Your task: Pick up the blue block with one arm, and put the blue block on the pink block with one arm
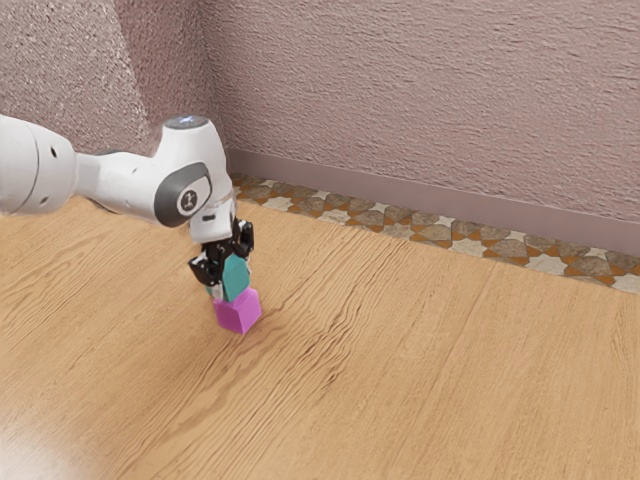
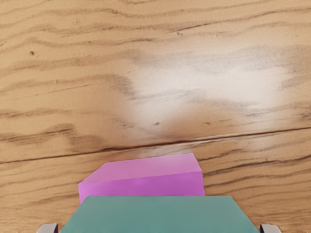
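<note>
1. Blue block (image 1: 237, 276) (looks more teal than blue to me, honestly) is sitting between the black fingers of the gripper (image 1: 225, 275), right over the pink block (image 1: 238, 312).
2. The gripper is clamped on it: one finger on each side, block pinched in the middle.
3. From the exterior view, the bottom of the blue block is right at the top face of the pink one. I can't tell if they're actually touching or if there's a hair of a gap.
4. The blue block looks a bit turned compared with the pink block, so their edges don't line up.
5. In the wrist view the blue block (image 2: 158, 216) is the big shape directly under the hand, with a pale fingertip (image 2: 47, 228) peeking out at either side of it. The pink block (image 2: 146, 177) sticks out from under it, on the side away from the hand.
6. The pink block rests flat on the wooden table (image 1: 420, 360).
7. The white arm (image 1: 120, 185) comes in from the exterior view's left and bends down at the wrist, so the gripper points down at the stack.
8. Behind it there's a rough pinkish wall (image 1: 420, 90) and a strip of patterned tiles (image 1: 480, 240) along the base.
</note>
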`<state>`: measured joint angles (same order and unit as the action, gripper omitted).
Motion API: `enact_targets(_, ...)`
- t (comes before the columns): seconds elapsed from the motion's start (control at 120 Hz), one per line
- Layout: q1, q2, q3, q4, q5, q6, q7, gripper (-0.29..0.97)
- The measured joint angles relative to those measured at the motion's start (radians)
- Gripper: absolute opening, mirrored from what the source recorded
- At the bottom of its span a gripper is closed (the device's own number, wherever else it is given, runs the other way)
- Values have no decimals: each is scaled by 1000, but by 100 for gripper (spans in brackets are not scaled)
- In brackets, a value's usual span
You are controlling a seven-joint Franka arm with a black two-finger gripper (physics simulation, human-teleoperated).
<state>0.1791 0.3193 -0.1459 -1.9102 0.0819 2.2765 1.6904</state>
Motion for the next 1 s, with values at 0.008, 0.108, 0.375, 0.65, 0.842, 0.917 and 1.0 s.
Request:
enact_targets(0.008,0,3,0,2,1,-1,1,38)
enact_targets(0.108,1,18,-1,7,12,-6,6,38)
enact_targets(0.375,-2,17,-6,6,19,-17,17,45)
enact_targets(0.65,-5,-127,-19,-6,13,-63,24,61)
enact_targets(0.842,-19,-394,-24,156,-23,-391,-49,65)
enact_targets(0.917,-26,-405,-17,231,-28,-526,-120,66)
enact_targets(1.0,-16,-401,-15,257,-27,-628,-202,67)
